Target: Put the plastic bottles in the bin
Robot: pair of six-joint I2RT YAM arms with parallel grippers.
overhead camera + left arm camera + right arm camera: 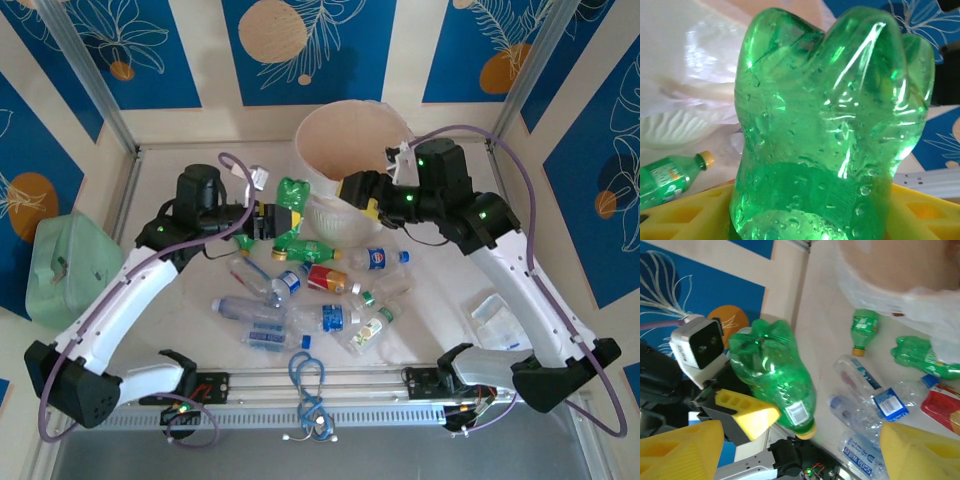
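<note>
My left gripper (275, 218) is shut on a green bottle (290, 203), held off the table just left of the bin (355, 150). The left wrist view has that green bottle (835, 125) up close between the yellow fingers (685, 215). The right gripper (352, 190) hangs open at the bin's near rim, nothing between its yellow fingers (685, 450). From the right wrist, the held green bottle (777, 375) shows base-up with its yellow cap down. Several plastic bottles lie on the table: a green one (305, 250), a red-labelled one (325, 278) and clear blue-labelled ones (325, 318).
A mint-green box (70, 265) sits off the table's left side. A blue cable loop (305, 375) lies at the near rail. A clear plastic pack (495, 318) lies at the right. The bin's white liner (890, 285) drapes over its rim.
</note>
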